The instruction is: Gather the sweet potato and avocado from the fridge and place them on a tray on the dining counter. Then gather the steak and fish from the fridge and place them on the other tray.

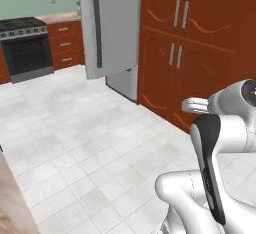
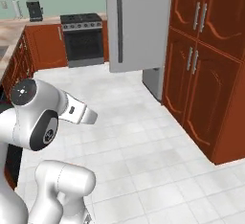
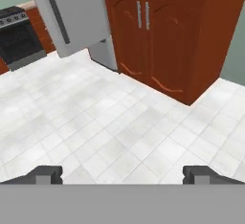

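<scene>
Fridge (image 3: pixel 72 12) — tall silver-grey unit with a long dark vertical handle (image 3: pixel 55 10), door swung out over the white tiled floor (image 3: pixel 119 132). Position relative to the end effector (image 3: pixel 122 174): ahead and to the upper left in the hand view, well apart, floor lying between. Long axis upright; the open door's outer face is toward the camera, so the shelves and whatever food sits on them are hidden from here.

End effector — fingers spread wide, nothing between them, pointing down and forward at bare tile.

Neighbours — red-brown wooden cabinets (image 3: pixel 158 31) just right of the fridge, black stove (image 1: pixel 25 48) along the far wall to its left.

Judgement: gathering not yet begun; reaching the compartment calls for an approach forward and leftward, rounding the door's free edge.
</scene>
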Available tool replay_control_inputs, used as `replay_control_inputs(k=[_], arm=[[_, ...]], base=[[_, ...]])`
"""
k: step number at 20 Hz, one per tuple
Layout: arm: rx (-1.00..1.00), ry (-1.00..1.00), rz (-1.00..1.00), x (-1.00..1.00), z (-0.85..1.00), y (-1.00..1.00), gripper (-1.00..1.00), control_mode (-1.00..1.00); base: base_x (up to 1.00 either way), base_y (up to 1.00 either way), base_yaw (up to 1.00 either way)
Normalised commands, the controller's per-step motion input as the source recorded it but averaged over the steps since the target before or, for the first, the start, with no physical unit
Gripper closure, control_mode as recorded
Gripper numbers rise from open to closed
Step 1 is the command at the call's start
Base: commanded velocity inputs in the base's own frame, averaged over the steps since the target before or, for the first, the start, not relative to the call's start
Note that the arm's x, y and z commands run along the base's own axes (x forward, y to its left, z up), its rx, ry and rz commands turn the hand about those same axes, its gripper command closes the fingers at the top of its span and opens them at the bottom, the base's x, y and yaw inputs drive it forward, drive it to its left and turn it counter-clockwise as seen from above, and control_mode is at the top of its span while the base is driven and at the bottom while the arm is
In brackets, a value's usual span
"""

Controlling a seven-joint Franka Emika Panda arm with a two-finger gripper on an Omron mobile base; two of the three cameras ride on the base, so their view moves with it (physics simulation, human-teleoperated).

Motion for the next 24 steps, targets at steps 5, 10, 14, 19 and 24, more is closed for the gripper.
replay_control_inputs(k=[5, 10, 14, 19, 24], arm=[[0.00, 0.00, 0.00, 0.00, 0.00, 0.00, -1.00, 1.00], [0.00, 0.00, 0.00, 0.00, 0.00, 0.00, -1.00, 1.00], [0.00, 0.00, 0.00, 0.00, 0.00, 0.00, -1.00, 1.00], [0.00, 0.00, 0.00, 0.00, 0.00, 0.00, -1.00, 1.00], [0.00, 0.00, 0.00, 0.00, 0.00, 0.00, -1.00, 1.00]], base=[[0.92, -0.17, 0.49], [1.00, -0.15, 0.40], [1.00, -0.11, 0.34], [1.00, -0.09, 0.13], [1.00, 0.14, -0.06]])
